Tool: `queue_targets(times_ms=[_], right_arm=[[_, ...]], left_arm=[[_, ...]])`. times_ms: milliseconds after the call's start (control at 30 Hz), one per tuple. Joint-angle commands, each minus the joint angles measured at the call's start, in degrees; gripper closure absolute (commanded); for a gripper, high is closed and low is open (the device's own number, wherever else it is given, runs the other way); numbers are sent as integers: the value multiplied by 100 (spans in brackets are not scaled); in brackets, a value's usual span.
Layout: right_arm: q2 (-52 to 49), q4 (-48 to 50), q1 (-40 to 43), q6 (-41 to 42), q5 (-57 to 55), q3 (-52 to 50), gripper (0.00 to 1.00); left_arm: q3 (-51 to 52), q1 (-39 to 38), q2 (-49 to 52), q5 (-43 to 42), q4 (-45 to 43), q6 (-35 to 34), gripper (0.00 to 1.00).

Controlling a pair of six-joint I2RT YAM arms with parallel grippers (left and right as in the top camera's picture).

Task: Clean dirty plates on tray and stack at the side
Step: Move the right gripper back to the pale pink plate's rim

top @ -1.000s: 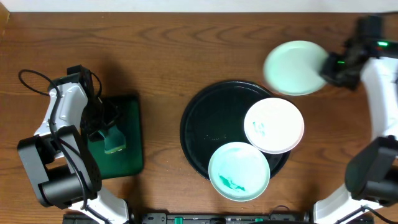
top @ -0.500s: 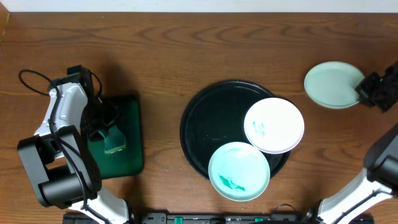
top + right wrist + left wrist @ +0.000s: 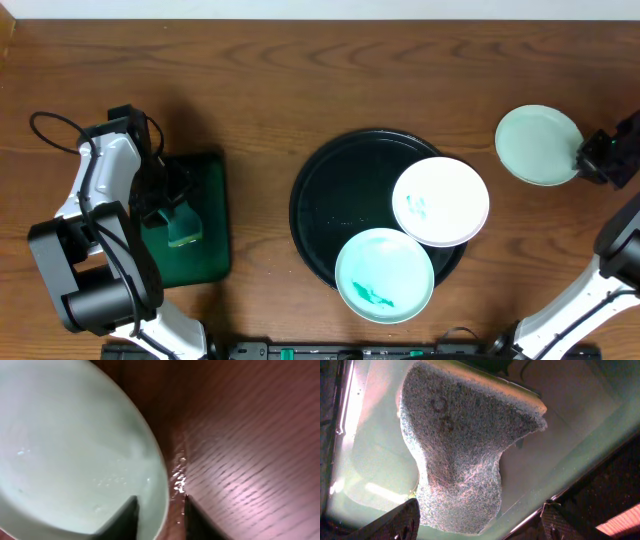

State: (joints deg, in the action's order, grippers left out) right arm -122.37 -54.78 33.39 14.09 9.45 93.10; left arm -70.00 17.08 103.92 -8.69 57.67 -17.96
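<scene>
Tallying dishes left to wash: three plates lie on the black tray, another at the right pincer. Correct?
No: the overhead view shows two on the black tray, a white plate and a smeared mint plate. A third plate does lie at the right pincer.

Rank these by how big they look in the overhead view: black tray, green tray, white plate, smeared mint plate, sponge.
1. black tray
2. green tray
3. white plate and smeared mint plate, about alike
4. sponge
</scene>
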Motion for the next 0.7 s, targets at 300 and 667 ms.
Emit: queue_targets(times_ms=[300,667], right_arm=[[120,-1134,-42,-629,603,1537,55],[553,-2514,-992,-1888,1954,2870,56]], left_arm=[[20,-9,-118,13,26,39,22],[20,-9,-118,15,11,81,21]])
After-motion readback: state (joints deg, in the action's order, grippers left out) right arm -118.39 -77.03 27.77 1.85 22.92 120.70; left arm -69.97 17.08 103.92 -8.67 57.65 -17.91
